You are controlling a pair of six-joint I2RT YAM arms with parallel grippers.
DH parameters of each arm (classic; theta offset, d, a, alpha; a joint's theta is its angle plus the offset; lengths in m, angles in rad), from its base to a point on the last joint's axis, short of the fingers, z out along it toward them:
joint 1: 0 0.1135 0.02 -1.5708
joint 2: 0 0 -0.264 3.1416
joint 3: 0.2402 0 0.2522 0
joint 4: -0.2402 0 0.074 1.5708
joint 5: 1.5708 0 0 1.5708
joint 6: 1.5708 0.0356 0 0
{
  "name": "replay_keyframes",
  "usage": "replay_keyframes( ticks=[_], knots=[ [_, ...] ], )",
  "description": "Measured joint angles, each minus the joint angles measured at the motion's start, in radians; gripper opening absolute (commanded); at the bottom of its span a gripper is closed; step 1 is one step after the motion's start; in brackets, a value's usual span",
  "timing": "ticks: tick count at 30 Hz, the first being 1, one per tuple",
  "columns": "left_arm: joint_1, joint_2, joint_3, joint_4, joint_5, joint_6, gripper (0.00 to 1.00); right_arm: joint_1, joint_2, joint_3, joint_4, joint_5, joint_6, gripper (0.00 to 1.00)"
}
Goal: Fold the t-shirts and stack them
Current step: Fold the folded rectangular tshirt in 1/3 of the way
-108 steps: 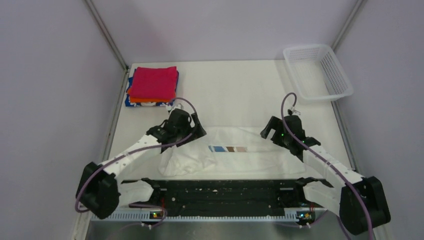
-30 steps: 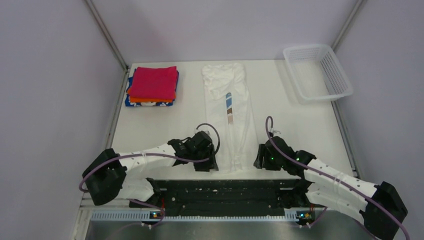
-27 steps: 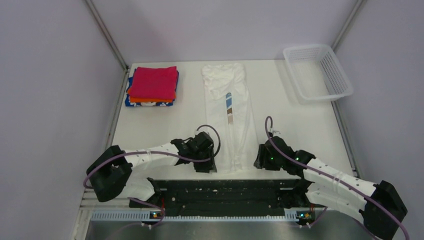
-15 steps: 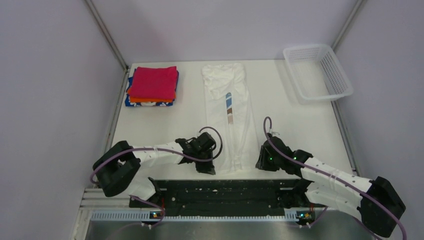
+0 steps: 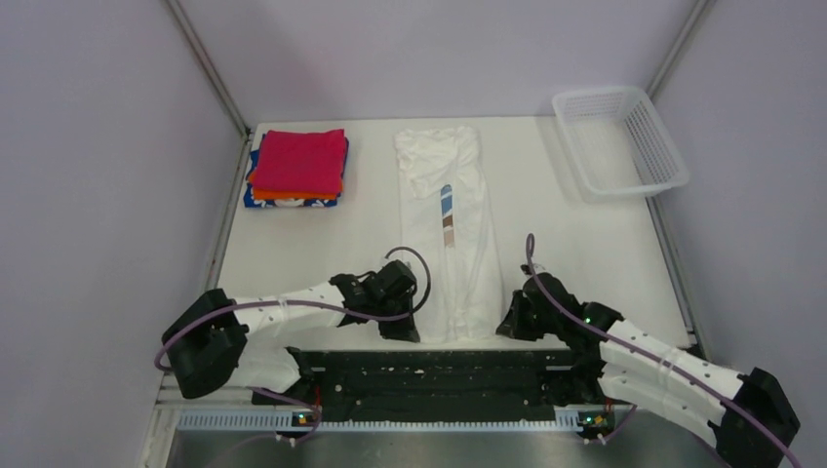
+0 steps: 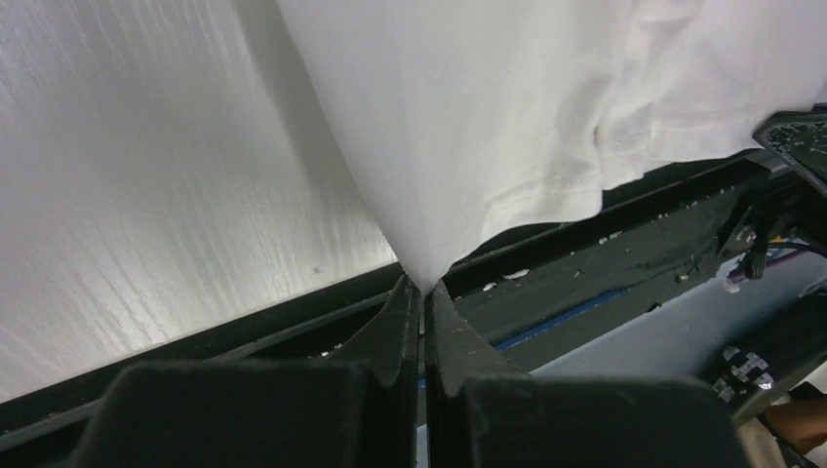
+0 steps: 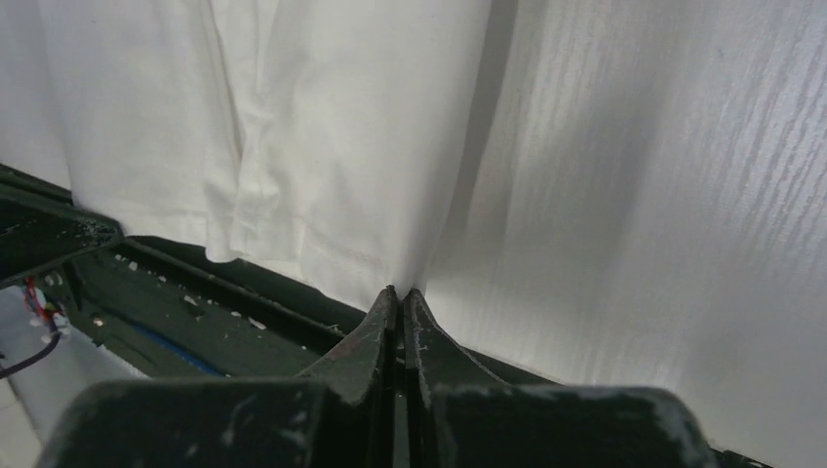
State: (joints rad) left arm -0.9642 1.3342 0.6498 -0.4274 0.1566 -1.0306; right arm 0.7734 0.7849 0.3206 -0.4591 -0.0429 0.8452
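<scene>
A white t-shirt [image 5: 451, 229] with blue and brown stripes lies folded into a long strip down the middle of the table. Its near hem reaches the table's front edge. My left gripper [image 5: 413, 331] is shut on the hem's left corner [image 6: 425, 276]. At the right corner [image 7: 402, 278], my right gripper [image 5: 505, 327] is shut on the cloth too. Both corners are pinched into points between the jaws. Folded magenta-red, orange and blue t-shirts [image 5: 298, 168] sit stacked at the back left.
A white mesh basket [image 5: 618, 141] stands at the back right corner. The black rail [image 5: 439, 370] of the arm mounts runs along the table's near edge just below the hem. Grey walls close in left, right and behind.
Both grippers have closed on the near corners of the white t-shirt's hem over the last second. The right gripper has shifted nearer the front edge.
</scene>
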Motion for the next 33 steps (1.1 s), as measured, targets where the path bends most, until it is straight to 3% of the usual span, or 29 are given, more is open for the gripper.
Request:
replay_keyframes(
  ticks=[6,11,20,26,33],
  knots=[
    [-0.006,-0.083,-0.017,0.010,0.008,-0.003,0.00,0.004,-0.112,-0.015,0.003,-0.032,0.015,0.00],
    [-0.001,-0.064,0.025,-0.001,0.007,0.027,0.00,0.004,-0.077,0.003,0.024,-0.019,0.014,0.00],
    [0.148,0.009,0.146,0.012,0.026,0.098,0.00,-0.052,0.098,0.121,0.137,-0.002,0.002,0.00],
    [0.288,0.073,0.241,0.018,0.034,0.134,0.00,-0.160,0.241,0.193,0.249,-0.004,-0.016,0.00],
    [0.435,0.232,0.421,0.021,0.053,0.177,0.00,-0.290,0.474,0.386,0.389,-0.012,-0.048,0.00]
  ],
)
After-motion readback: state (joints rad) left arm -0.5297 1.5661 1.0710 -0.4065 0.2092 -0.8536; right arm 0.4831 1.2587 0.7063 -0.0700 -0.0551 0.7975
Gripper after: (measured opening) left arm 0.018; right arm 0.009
